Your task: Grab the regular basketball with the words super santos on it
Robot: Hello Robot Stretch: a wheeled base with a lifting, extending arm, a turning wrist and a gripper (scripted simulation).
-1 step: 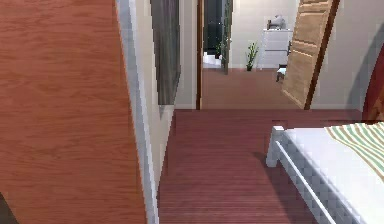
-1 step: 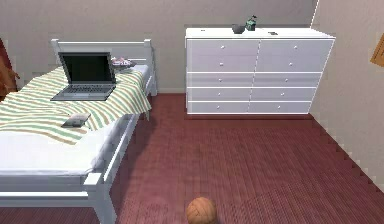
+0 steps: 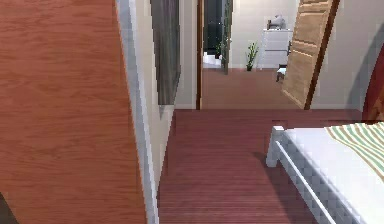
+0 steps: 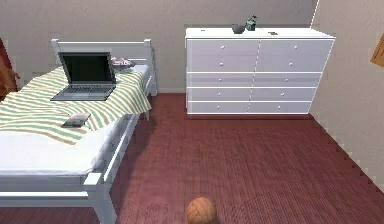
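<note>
Cannot tell the hand's state, so cannot place anything against it.

Low in the arm side view, at the bottom edge just right of the middle: the basketball point(image 4: 200, 209), round and orange-brown, resting on the dark red plank floor point(image 4: 250, 160). Cut off by the edge of the view. Any lettering on it too small to make out. Lies near the foot corner of the bed point(image 4: 100, 190), a little to that corner's right and not touching it.

Along the arm side view's left: that white-framed bed under a green-and-cream striped blanket point(image 4: 40, 105). On the blanket, a laptop point(image 4: 86, 75) with its lid up and screen dark. Just below it in the view, a small dark flat thing point(image 4: 76, 121), too small to name.

Against the far wall, right of the bed: a white dresser point(image 4: 258, 72) with rows of drawers. On its top, a small dark bowl point(image 4: 238, 29) with another small thing point(image 4: 251, 22) just beside it. Well apart from the basketball, with bare floor between.

In the forward view: a reddish wooden door point(image 3: 60, 110) close by on the left, the same plank floor running to a doorway point(image 3: 240, 60), a wooden door point(image 3: 312, 50) standing ajar at its right. Beyond the doorway, a potted plant point(image 3: 251, 55) beside a white cabinet point(image 3: 272, 45). At the lower right, a corner of the white bed.
</note>
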